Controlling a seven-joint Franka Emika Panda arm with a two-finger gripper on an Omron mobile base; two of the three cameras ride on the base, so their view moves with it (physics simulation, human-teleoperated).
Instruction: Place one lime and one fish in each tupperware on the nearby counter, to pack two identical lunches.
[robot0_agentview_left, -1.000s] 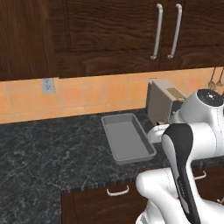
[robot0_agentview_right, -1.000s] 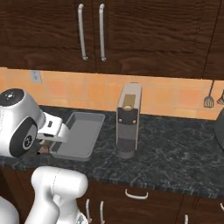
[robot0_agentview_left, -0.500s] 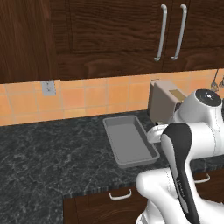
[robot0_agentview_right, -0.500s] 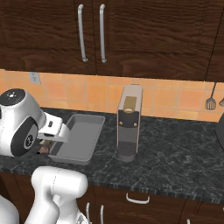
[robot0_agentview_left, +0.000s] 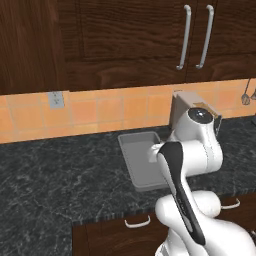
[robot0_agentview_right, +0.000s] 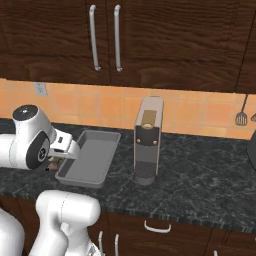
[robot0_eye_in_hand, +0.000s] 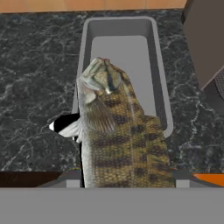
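The dark marbled bench (robot0_agentview_left: 60, 180) carried one grey tupperware (robot0_eye_in_hand: 119, 33), empty, just beside a tall silver appliance (robot0_agentview_right: 148, 140). The claw (robot0_agentview_right: 54, 163) hovered over the tray's near end, partly closed on the fish (robot0_eye_in_hand: 116, 135), which hung head-first toward the tray. A release here looked risky: the fish sat over the near rim, so it might tip out onto the bench rather than landing inside.

Even, flat rendered light; soft shadows; sharp, no glare or blur.
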